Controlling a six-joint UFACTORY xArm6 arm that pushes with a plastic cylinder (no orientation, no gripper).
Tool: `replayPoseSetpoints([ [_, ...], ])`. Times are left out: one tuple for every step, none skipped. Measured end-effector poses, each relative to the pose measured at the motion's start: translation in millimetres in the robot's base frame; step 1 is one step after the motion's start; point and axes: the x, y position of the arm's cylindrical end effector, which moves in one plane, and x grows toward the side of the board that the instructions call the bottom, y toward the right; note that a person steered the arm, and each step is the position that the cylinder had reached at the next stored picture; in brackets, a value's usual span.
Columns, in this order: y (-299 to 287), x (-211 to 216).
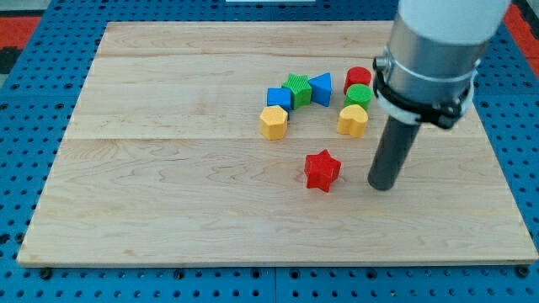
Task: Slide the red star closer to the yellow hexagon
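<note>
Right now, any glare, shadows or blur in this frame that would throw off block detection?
Camera view: lighting is even, with no strong glare on the wooden board; only soft, short shadows under the red star and my tip; blocks are sharp, including the yellow hexagon; the arm's pale housing is cropped at the view's top.
</note>
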Motion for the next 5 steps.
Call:
replayPoseSetpoints([
  [-47.0, 10.3],
  [-96.7, -7.3],
  [-106.5, -35.9],
  [-102.8, -37.6],
  [-106.0, -23.4],
])
